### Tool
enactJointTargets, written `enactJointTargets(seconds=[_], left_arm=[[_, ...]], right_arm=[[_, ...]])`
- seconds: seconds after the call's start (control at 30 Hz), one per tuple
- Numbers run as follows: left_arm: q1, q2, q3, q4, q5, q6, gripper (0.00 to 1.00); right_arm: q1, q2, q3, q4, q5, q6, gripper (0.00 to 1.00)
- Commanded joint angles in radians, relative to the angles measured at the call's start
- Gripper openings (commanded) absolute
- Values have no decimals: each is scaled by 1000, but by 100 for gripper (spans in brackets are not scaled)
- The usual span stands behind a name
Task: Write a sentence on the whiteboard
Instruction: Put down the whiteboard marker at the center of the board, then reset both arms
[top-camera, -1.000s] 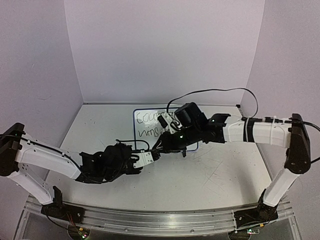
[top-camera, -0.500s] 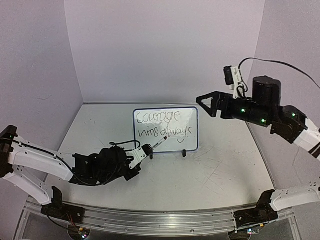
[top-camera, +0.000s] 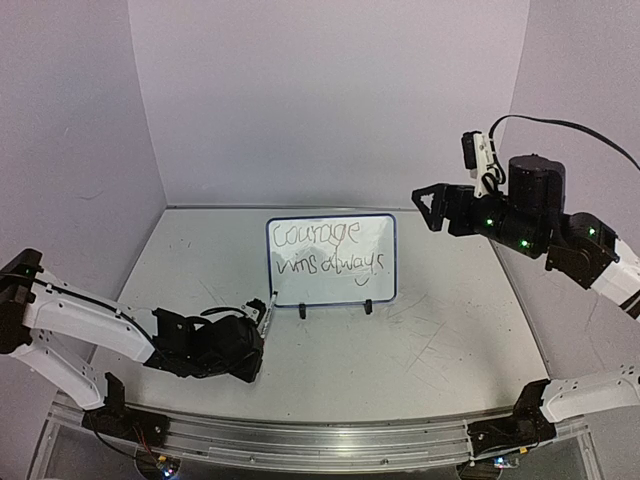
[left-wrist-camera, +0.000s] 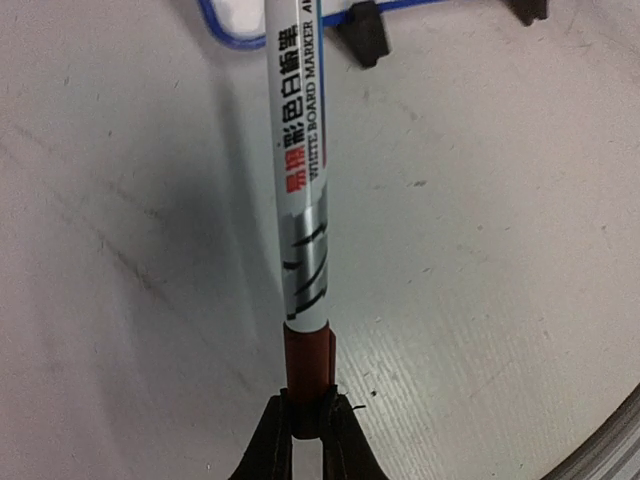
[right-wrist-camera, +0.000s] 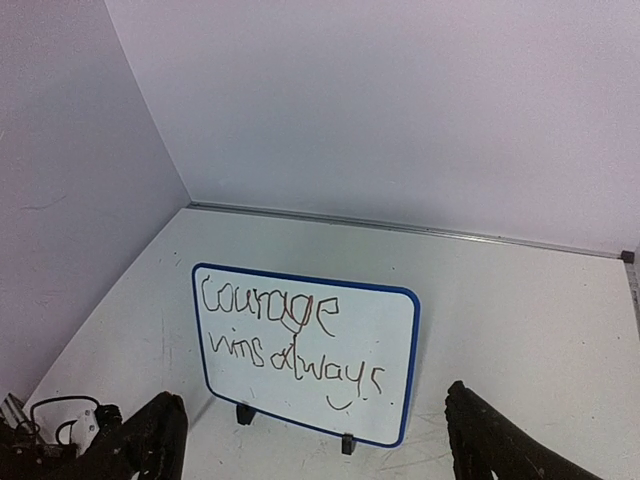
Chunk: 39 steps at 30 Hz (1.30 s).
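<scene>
Table (top-camera: 430, 340): whiteboard (top-camera: 330, 260) upright | left fingers (left-wrist-camera: 262, 455) pinch marker (left-wrist-camera: 300, 200) | right fingers (right-wrist-camera: 495, 440) spread

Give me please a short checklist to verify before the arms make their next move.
1. The sentence is finished on the whiteboard: ok, "Courage wins always" is readable.
2. The whiteboard stands upright on both feet: ok.
3. The marker is held firmly: ok, left jaws shut on its brown end.
4. The marker tip is apart from the board's frame: cannot tell.
5. The right jaws are open, empty and raised away from the board: ok.
</scene>
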Motion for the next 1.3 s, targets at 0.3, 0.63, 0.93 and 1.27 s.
enactJointTargets(seconds=[0.3,0.63,0.93,1.27], left_arm=[[2,164,89,-261,121,-319,11],[17,47,196,-379,28,-242,56],[37,-205,524,-312,-356,194,85],[36,-248,739,286,-309,861,90]], right_arm=[[2,-13,-7,11,90,-36,90],[1,-59,0,-2,158,-53,91],[2,-143,61,-7,300,-160,97],[3,-172,146,39,390,-209,98]])
